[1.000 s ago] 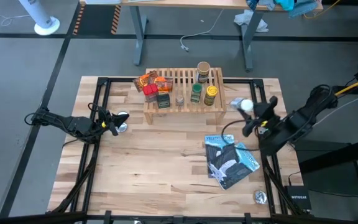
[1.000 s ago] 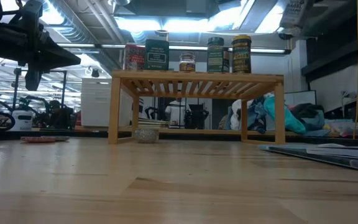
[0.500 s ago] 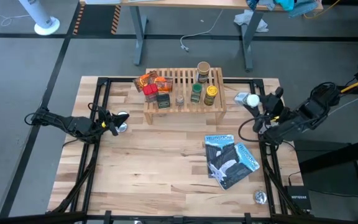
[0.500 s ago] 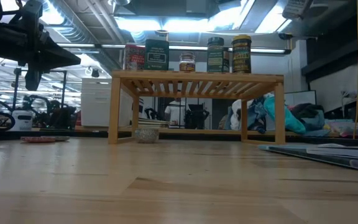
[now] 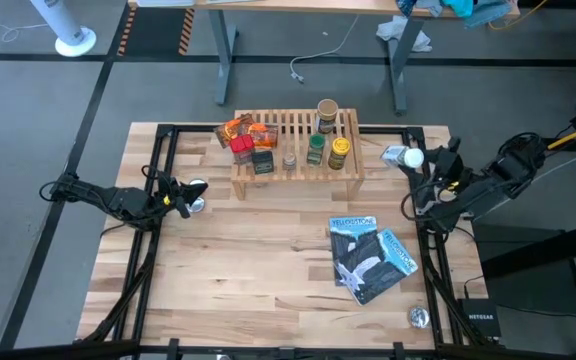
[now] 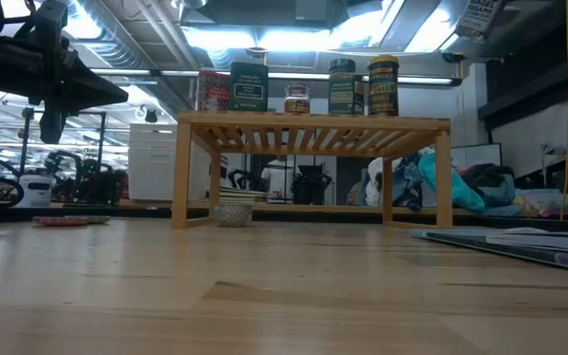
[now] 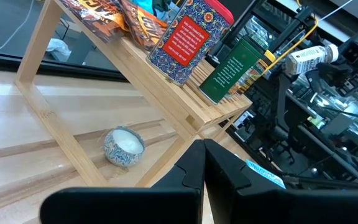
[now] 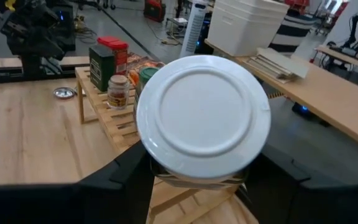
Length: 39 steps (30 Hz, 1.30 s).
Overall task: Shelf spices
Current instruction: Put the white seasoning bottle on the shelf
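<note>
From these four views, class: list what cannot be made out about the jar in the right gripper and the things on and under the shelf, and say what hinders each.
- White-capped jar, right wrist view: its cap fills the picture and hides body and label.
- Same jar, high view: label too small.
- Jars on the shelf, low view: labels too small to read.
- Small patterned bowl, high view: hidden under the slats.

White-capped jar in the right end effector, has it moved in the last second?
Yes. The white-capped jar has shifted right, away from the shelf.
</note>
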Tool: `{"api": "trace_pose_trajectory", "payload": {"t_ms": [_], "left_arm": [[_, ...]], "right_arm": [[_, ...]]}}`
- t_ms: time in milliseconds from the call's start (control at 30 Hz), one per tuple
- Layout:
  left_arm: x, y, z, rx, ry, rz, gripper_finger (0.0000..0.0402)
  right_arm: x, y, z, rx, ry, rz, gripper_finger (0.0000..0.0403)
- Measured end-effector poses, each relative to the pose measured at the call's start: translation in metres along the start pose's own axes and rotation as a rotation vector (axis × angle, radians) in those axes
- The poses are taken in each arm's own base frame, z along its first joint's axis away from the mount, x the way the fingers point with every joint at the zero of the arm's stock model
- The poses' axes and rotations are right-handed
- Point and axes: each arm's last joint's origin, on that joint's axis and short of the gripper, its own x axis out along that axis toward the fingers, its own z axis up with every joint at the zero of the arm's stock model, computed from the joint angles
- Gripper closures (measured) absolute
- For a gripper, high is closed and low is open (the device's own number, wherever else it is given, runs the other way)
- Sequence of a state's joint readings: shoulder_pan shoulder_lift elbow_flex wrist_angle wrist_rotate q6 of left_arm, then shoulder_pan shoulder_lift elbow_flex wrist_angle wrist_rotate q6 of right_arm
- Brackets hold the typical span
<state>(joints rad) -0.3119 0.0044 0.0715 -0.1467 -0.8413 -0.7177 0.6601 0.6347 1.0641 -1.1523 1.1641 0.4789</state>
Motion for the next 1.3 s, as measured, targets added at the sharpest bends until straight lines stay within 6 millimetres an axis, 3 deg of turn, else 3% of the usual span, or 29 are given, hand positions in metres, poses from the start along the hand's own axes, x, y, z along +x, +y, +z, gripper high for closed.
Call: {"api": "trace_pose_trajectory", "payload": {"t_ms": [333,633,900,1300], "left_arm": [[0.0,0.0,0.0,0.0,0.0,0.0,0.0402],[0.0,0.0,0.0,0.0,0.0,0.0,0.0402],[0.0,0.0,0.0,0.0,0.0,0.0,0.0402],[0.0,0.0,0.0,0.0,0.0,0.0,0.0402]], "right_arm": [[-0.003,-0.006,-0.002,0.018,0.032,0.107,0.0196],[0.012,0.029,-0.016,-0.018,-0.043,0.209,0.0196],[0.033,0.039,-0.022,0.0,-0.088,0.233,0.0196],[0.07,0.006,-0.018,-0.015,-0.087,0.178,0.0196]]}}
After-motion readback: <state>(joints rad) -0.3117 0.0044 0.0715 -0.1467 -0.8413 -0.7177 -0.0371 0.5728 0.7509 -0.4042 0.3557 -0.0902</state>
